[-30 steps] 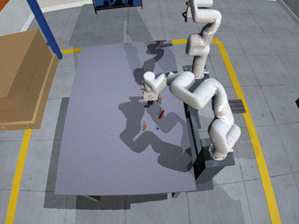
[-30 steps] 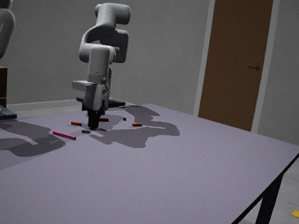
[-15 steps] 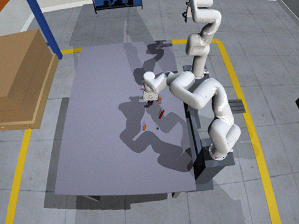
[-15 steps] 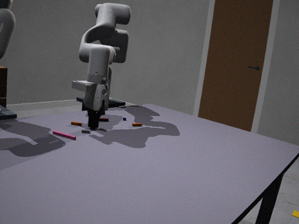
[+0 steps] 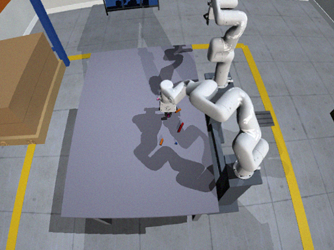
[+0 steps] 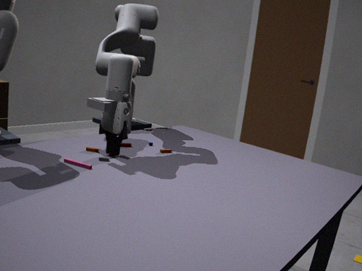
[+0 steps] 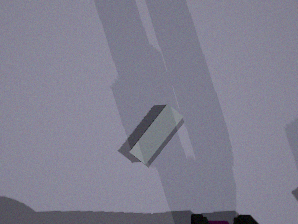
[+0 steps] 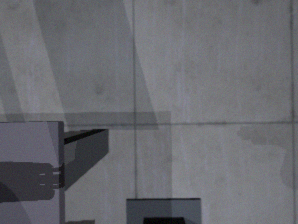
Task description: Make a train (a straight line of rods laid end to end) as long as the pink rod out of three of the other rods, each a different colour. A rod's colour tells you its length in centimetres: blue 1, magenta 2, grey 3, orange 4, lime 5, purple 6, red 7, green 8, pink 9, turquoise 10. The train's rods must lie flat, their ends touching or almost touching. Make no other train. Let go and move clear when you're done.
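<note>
My left gripper (image 5: 168, 115) (image 6: 113, 154) (image 7: 220, 220) is low over the table, its fingers a little apart. The magenta rod (image 5: 168, 115) (image 7: 217, 222) is between them, with a thin gap beside one finger. The grey rod (image 5: 164, 118) (image 6: 104, 159) (image 7: 157, 135) lies flat close by, apart from the magenta one. The pink rod (image 5: 158, 98) (image 6: 78, 163) lies beyond, mostly hidden by the arm in the top view. One orange rod (image 5: 178, 111) (image 6: 92, 149) is near the gripper. The red rod (image 5: 180, 127) (image 6: 126, 144) lies separately. My right gripper (image 5: 207, 18) is open and raised away from the rods.
A second orange rod (image 5: 161, 142) (image 6: 165, 150) and the small blue rod (image 5: 175, 143) (image 6: 151, 143) lie apart on the table (image 5: 112, 177) (image 6: 216, 222). The left arm reaches over the table's right edge in the top view. The right arm stands upright behind it.
</note>
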`<action>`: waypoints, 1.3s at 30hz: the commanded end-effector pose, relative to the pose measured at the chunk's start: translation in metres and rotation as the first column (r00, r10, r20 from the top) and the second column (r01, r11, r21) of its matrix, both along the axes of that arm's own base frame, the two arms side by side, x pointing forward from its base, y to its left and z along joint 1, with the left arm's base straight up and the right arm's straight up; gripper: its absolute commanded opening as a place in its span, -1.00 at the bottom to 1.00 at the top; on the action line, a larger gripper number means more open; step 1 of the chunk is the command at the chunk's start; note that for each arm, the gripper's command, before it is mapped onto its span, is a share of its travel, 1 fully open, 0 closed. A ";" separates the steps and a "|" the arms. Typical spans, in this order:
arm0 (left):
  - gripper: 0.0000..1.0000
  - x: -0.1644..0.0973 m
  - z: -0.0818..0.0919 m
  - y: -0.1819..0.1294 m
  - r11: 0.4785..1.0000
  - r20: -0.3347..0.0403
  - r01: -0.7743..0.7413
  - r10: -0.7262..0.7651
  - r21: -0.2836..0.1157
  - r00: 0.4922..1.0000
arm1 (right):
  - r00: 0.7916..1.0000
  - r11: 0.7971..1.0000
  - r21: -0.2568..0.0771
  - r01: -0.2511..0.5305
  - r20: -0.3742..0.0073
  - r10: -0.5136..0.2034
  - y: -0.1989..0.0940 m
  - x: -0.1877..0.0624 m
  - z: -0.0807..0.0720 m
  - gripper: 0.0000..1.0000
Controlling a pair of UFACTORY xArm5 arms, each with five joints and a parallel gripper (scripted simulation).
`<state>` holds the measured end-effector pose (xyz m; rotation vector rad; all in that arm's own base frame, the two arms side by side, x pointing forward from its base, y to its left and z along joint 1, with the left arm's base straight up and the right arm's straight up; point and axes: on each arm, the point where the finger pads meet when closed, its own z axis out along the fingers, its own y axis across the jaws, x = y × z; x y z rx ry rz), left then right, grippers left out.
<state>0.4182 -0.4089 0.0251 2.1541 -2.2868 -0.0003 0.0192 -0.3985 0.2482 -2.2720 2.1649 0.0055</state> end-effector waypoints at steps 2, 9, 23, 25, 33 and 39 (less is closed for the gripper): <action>-0.56 0.001 0.003 -0.001 1.000 0.004 0.000 0.000 -0.004 1.000 | 1.000 1.000 -0.005 0.000 0.000 0.000 -0.001 0.000 0.002 1.00; -0.48 0.001 0.003 -0.001 1.000 0.004 0.000 0.000 -0.004 1.000 | 1.000 1.000 -0.005 0.000 0.000 0.000 -0.001 0.000 0.002 1.00; -0.48 0.001 0.018 -0.001 1.000 0.004 0.000 0.000 -0.004 1.000 | 1.000 1.000 -0.005 0.000 0.000 0.000 -0.001 0.000 0.002 1.00; -0.48 0.001 0.027 -0.001 1.000 0.004 0.000 0.000 -0.004 1.000 | 1.000 1.000 -0.005 0.000 0.000 0.000 -0.001 0.000 0.002 1.00; -0.48 0.001 0.060 -0.001 1.000 0.004 0.000 0.000 -0.004 1.000 | 1.000 1.000 -0.005 0.000 0.000 0.000 -0.001 0.000 0.002 1.00; -0.48 0.001 0.085 -0.001 1.000 0.004 0.000 0.000 -0.004 1.000 | 1.000 1.000 -0.005 0.000 0.000 0.000 -0.001 0.000 0.002 1.00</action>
